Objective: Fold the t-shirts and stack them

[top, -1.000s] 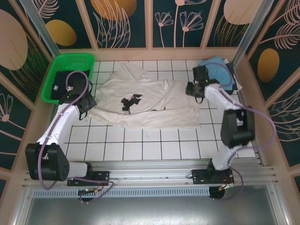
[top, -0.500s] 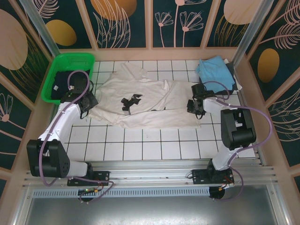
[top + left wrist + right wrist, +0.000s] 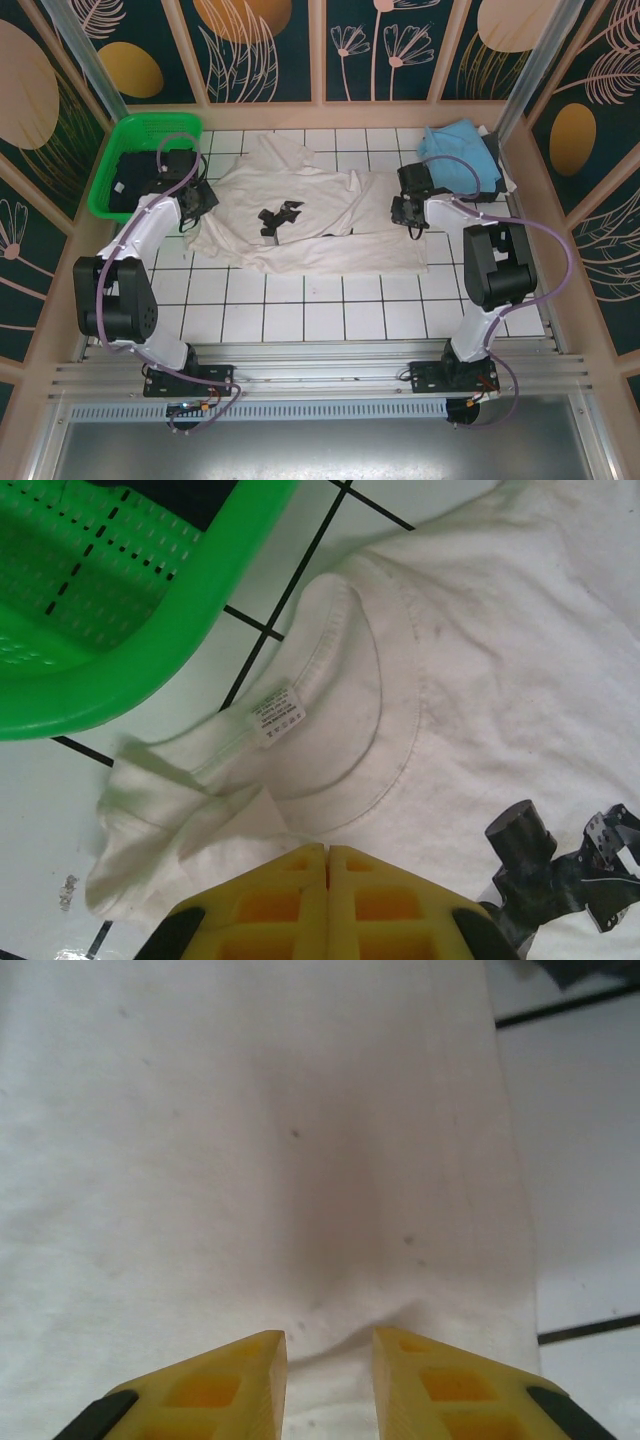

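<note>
The cream-white t-shirt lies spread out in the middle of the table, not yet folded. It has some bumps and wrinkles. A black print faces up on it. Its collar points to 9 o'clock in the top view, and a small label shows inside the collar.

The left gripper is at the collar end, at 9 o'clock on the shirt. In the left wrist view its 2 yellow fingers are pressed together right over the cloth. I cannot tell if any cloth is caught between them.

The right gripper is at the other end, at 3 o'clock on the shirt. Its fingers are apart, and a little hump of white cloth sits in the gap between them.

Out past the shirt, the light blue t-shirt lies in the corner at 2 o'clock. The green basket sits at 10 o'clock, just beside the collar, with dark t-shirts inside.

I think the step in hand is getting hold of both ends of the white shirt for the 1st fold. Next, the right gripper needs to close on the hump of cloth. Then both arms should lift together and lay 1 side over the other, nice and flat.
</note>
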